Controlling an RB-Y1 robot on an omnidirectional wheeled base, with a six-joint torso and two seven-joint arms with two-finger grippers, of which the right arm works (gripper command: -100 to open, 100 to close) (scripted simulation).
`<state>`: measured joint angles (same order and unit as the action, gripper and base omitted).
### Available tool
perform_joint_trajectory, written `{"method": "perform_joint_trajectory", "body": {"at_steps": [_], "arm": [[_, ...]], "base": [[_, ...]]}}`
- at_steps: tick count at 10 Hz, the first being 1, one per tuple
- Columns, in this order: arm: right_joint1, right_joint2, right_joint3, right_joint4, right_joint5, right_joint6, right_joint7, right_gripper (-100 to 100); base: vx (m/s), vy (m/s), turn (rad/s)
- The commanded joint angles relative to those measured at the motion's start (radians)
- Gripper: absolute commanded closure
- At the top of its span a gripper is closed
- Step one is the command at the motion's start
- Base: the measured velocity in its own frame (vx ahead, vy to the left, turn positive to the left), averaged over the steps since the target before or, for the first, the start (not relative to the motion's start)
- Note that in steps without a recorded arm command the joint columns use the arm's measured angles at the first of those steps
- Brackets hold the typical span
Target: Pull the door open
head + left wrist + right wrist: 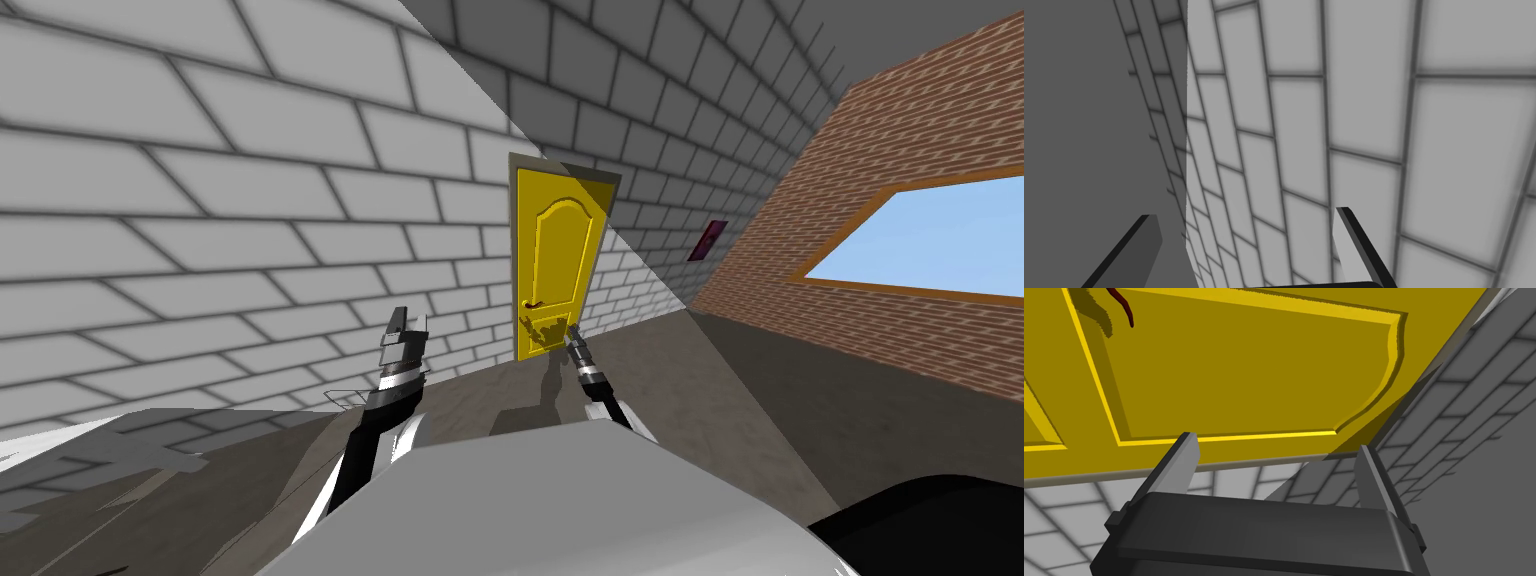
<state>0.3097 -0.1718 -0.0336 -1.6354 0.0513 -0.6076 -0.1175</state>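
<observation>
Pointing at the yellow door (pixel 1249 373), the right hand (pixel 1277 444) is being held released, its two fingers (pixel 1183 460) standing well apart with nothing between them. The fingertips are being seen against the edge of the door's raised panel (pixel 1264 388); whether they are touching the door cannot be told. The dark red lever handle (pixel 1126 313) is lying well apart from the fingers, across the panel from them, ungrasped. In the head view the right hand (pixel 575 335) is being carried low in front of the door's lower panel, just below and to the right of the handle. The door is being shown standing in its grey frame (pixel 565 168), set in the pale brick wall (pixel 200 200) ahead of the robot. The left hand (pixel 405 322) is being held up to the left of the door, near that wall; its fingers are likewise spread, gripping nothing. A red brick wall (pixel 900 150) with a window (pixel 930 245) is running along the right, and a small magenta picture (pixel 707 240) is hanging on the shaded brick wall between the door and the red wall.
</observation>
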Motion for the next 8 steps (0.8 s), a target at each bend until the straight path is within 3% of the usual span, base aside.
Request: {"method": "perform_joint_trajectory", "body": {"at_steps": [1, 8], "arm": [[-0.015, -0.011, -0.001, 0.037, 0.009, -0.003, -0.018, -100], [-0.078, -0.054, -0.006, 0.208, 0.039, -0.037, -0.08, -100]], "base": [[0.098, 0.016, 0.038], [0.087, 0.012, 0.034]]}}
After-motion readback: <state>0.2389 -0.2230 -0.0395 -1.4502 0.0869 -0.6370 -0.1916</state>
